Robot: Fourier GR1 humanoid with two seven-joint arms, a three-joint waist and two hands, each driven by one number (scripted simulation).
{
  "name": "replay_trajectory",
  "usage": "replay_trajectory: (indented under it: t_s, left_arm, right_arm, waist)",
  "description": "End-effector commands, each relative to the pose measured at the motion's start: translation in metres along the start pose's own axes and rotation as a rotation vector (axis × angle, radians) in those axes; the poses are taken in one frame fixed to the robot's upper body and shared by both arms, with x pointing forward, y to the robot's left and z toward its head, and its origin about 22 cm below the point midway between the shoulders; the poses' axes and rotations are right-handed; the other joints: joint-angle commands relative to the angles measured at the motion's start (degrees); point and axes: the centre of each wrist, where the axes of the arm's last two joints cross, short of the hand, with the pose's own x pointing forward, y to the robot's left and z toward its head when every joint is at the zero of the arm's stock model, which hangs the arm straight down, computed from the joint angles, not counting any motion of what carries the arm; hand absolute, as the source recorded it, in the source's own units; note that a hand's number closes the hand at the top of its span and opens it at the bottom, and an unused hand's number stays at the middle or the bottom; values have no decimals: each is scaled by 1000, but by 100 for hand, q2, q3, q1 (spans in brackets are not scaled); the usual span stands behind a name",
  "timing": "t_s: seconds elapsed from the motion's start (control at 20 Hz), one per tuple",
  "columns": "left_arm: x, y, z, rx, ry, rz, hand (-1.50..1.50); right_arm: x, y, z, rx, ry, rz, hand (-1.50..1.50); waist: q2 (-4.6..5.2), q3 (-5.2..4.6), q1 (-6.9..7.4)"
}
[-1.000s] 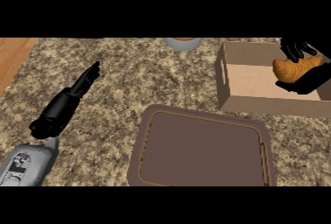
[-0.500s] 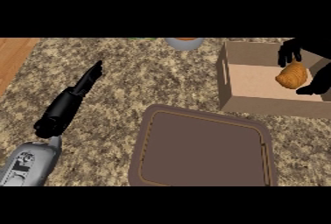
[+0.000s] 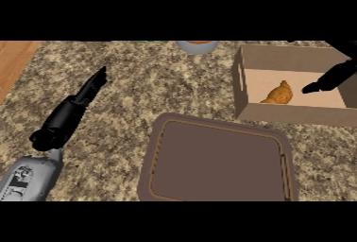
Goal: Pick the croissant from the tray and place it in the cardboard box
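Observation:
An orange-brown croissant (image 3: 279, 93) lies on the floor of the open cardboard box (image 3: 293, 112) at the upper right of the head view. My right hand (image 3: 333, 77) hovers over the box's right side, fingers straight and apart from the croissant, holding nothing. The brown square tray (image 3: 217, 163) sits bare below the box, at the counter's front. My left hand (image 3: 77, 106) rests at the left over the speckled counter, fingers straight and pointing away from me.
A grey bowl (image 3: 197, 46) with something orange in it stands at the counter's far edge, left of the box. A strip of wooden floor (image 3: 14, 59) shows past the counter's left edge.
My right hand let go of the croissant, which now lies in the box. The hand has opened and drawn back to the right. The left arm has not moved.

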Motion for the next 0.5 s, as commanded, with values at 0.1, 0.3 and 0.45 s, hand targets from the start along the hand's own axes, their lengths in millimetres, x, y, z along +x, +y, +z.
replay_trajectory:
  t_s: [0.1, 0.3, 0.45]
  left_arm:
    - [7, 1, -6, -8, -13, -13, 0]
    - [9, 0, -3, -19, -16, -8, 0]
    - [4, 2, 1, -29, -36, -6, 0]
  right_arm:
    - [-22, 5, 9, -174, -94, -542, -150]
    - [-26, -16, 28, -261, 3, -660, -150]
    - [-26, -30, 45, -339, 8, -671, -150]
  waist:
    - [36, 4, 20]
    - [38, 1, 103]
    - [115, 9, 215]
